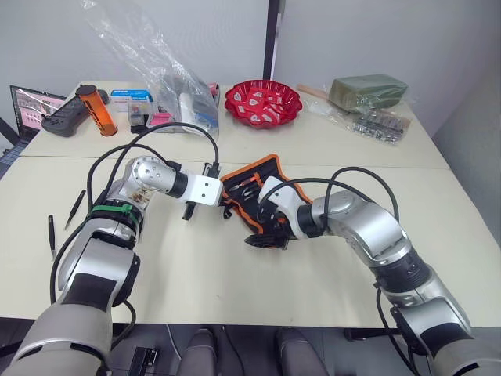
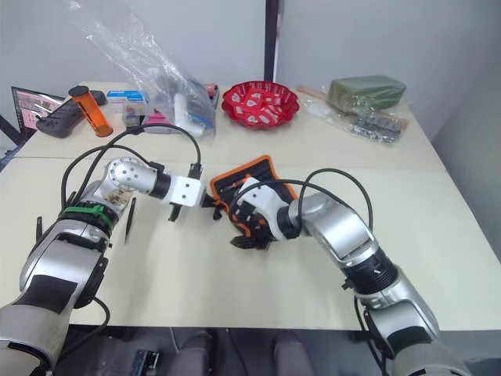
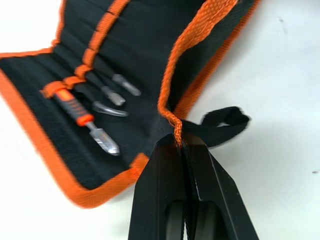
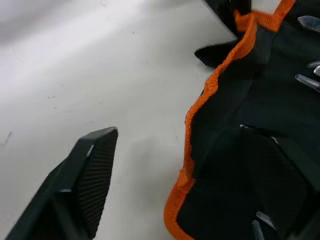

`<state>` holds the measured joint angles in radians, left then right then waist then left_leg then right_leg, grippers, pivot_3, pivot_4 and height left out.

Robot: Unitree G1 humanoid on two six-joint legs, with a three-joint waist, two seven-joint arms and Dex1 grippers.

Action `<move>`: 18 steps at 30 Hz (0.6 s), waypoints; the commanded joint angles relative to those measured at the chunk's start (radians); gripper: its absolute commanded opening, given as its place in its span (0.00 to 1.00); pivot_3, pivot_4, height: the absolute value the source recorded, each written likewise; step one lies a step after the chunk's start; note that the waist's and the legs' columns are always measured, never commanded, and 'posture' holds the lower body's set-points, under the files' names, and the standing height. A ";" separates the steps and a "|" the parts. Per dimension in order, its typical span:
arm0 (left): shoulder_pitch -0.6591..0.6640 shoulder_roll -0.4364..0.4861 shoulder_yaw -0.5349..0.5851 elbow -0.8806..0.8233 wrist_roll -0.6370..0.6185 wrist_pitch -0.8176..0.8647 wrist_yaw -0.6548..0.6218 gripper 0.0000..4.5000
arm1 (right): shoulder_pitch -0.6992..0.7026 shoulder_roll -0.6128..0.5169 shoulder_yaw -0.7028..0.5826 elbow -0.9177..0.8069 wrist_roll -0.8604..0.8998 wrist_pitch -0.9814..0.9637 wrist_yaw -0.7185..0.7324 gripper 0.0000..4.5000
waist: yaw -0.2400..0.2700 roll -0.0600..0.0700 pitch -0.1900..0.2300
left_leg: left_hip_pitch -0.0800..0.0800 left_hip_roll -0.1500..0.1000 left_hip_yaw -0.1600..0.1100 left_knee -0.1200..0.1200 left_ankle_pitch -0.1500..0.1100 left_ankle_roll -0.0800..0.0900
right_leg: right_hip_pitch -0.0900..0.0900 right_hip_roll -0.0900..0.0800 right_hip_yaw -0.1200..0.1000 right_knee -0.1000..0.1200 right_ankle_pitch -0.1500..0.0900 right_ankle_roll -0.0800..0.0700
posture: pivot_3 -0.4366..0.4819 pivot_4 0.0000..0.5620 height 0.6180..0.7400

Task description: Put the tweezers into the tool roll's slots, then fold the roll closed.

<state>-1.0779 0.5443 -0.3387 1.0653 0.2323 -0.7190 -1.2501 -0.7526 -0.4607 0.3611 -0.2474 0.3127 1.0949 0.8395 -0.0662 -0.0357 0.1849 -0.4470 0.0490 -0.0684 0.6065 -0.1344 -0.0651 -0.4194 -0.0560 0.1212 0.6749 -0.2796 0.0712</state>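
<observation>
Black fabric edged in orange, the tool roll (image 1: 252, 193) lay half open in the middle of the desk (image 1: 329, 149), some tools already in its slots and one flap lifted, seemingly to start the fold. The left claw (image 3: 181, 142) was pinched tight on the flap's orange binding. The right claw (image 4: 200, 165) stood wide at the roll's near edge, while two tweezers (image 1: 75, 207) lay well apart to the left.

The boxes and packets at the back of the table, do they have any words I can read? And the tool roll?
No words can be read here.
Blue and white box: print too small.
Orange canister: no label readable.
Screen: blurred.
Tool roll: no writing seen.
</observation>
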 commanded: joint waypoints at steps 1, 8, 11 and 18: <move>0.003 0.015 0.022 -0.044 -0.030 -0.007 -0.017 0.00 | 0.010 0.018 -0.062 -0.046 0.055 0.038 -0.022 0.87 | 0.000 0.000 0.000 | 0.000 0.000 0.000 0.000 0.000 0.000 | 0.000 0.000 0.000 0.000 0.000 0.000 | 0.48 0.27 1.00; 0.033 0.038 0.034 -0.111 -0.055 0.014 -0.050 0.00 | 0.033 0.072 -0.097 -0.030 0.090 0.063 -0.090 0.37 | -0.002 0.000 0.000 | 0.000 0.000 -0.001 0.000 0.000 0.000 | 0.000 0.000 0.000 0.002 0.000 0.000 | 0.48 0.27 1.00; 0.049 0.052 0.027 -0.120 -0.041 0.011 -0.032 0.00 | 0.052 0.075 -0.072 -0.033 0.095 0.063 -0.093 0.14 | -0.002 0.000 0.000 | 0.000 0.000 -0.001 0.001 0.000 0.000 | 0.000 0.000 -0.001 0.002 0.000 0.000 | 0.48 0.27 1.00; 0.109 0.091 -0.009 -0.141 0.012 -0.016 -0.004 0.00 | 0.100 0.110 -0.036 -0.016 0.126 0.063 -0.097 0.00 | -0.004 0.000 0.000 | 0.001 0.000 -0.002 0.001 0.000 0.000 | 0.000 0.001 -0.001 0.004 0.000 0.000 | 0.48 0.27 1.00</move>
<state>-0.9739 0.6127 -0.3369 0.9492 0.2258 -0.7208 -1.2645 -0.6560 -0.3567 0.3232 -0.2611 0.4191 1.1615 0.7466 -0.0702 -0.0357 0.1848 -0.4464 0.0489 -0.0701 0.6077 -0.1344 -0.0651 -0.4194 -0.0554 0.1206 0.6786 -0.2796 0.0712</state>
